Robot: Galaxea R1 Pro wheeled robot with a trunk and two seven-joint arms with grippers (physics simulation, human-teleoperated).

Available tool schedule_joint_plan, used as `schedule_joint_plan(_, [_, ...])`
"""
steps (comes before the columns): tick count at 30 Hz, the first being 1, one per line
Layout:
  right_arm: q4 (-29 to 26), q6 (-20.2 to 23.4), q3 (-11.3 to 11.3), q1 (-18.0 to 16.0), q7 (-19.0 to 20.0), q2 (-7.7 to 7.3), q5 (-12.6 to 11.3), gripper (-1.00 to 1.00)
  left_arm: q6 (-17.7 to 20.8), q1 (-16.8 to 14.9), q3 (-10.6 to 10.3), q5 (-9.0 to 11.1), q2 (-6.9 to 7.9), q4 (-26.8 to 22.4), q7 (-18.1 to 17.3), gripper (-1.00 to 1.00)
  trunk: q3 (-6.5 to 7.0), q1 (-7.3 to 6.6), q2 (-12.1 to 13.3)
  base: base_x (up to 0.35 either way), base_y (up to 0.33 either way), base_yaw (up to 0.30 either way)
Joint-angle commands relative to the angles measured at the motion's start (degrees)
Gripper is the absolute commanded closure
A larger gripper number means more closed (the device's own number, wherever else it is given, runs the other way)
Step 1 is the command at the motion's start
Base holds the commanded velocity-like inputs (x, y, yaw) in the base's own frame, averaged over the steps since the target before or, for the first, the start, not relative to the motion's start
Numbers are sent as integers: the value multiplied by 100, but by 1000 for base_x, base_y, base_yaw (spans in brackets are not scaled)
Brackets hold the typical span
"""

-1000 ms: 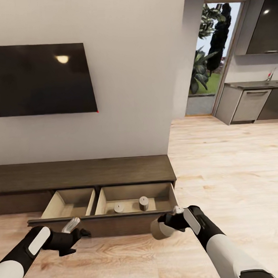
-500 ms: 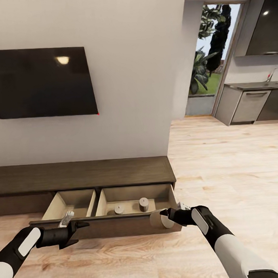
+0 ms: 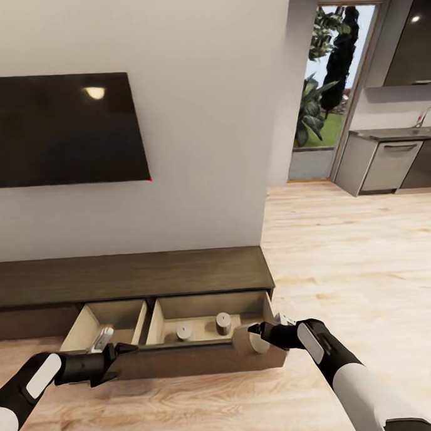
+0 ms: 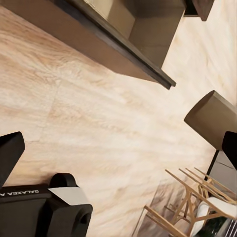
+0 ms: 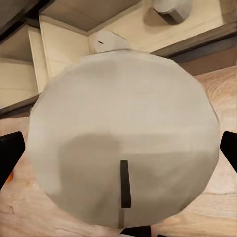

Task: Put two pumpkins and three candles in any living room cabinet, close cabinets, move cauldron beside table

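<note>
The dark brown cabinet (image 3: 136,275) runs along the wall, and one of its drawers (image 3: 184,361) is pulled out, showing two pale compartments. Two grey-beige candles (image 3: 184,331) (image 3: 223,323) stand in the right compartment. My right gripper (image 3: 255,338) is shut on a third candle (image 3: 245,343), held at the right end of the drawer front, level with its top edge. That candle (image 5: 123,138) looms large in the right wrist view, wick toward the camera. My left gripper (image 3: 121,344) is open at the drawer front's left part, its fingers (image 4: 9,153) spread wide. Pumpkins and cauldron are out of view.
A dark TV (image 3: 61,128) hangs on the wall above the cabinet. Light wood floor (image 3: 343,260) stretches right toward a glass door (image 3: 323,91) and grey kitchen units (image 3: 382,164). Wooden-legged chairs (image 4: 197,197) appear in the left wrist view.
My right gripper has carried the candle up and forward to the drawer front's top edge. The left gripper has drawn in against the drawer front. The camera has shifted slightly.
</note>
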Motion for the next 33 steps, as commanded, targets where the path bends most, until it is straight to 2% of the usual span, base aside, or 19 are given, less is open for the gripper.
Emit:
schedule_joint_plan(1, [0, 5, -3, 0, 14, 0, -17, 100, 0, 0, 0, 1, 0, 0, 0, -100, 0, 0, 0, 330, 0, 0])
schedule_joint_plan(19, [0, 1, -3, 0, 11, -1, -4, 100, 0, 1, -1, -3, 0, 0, 0, -100, 0, 0, 0, 332, 0, 0])
schedule_joint_plan(25, [0, -23, 43, 0, -126, 38, 30, 100, 0, 1, -8, 3, 0, 0, 0, -100, 0, 0, 0, 244, 0, 0])
schedule_joint_plan(26, [0, -24, 48, 0, -236, 54, 36, 100, 2, 1, -8, 3, -2, 2, 0, -100, 0, 0, 0, 70, 0, 0])
schedule_joint_plan(30, [0, 6, 43, 0, -1555, 118, 21, 100, 1, 1, -9, 4, 0, 0, 0, -100, 0, 0, 0, 18, 0, 0])
schedule_joint_plan(33, [0, 6, 43, 0, -1791, 203, 22, 100, 0, 1, -9, -3, 0, 2, 0, -100, 0, 0, 0, 2, 0, 0])
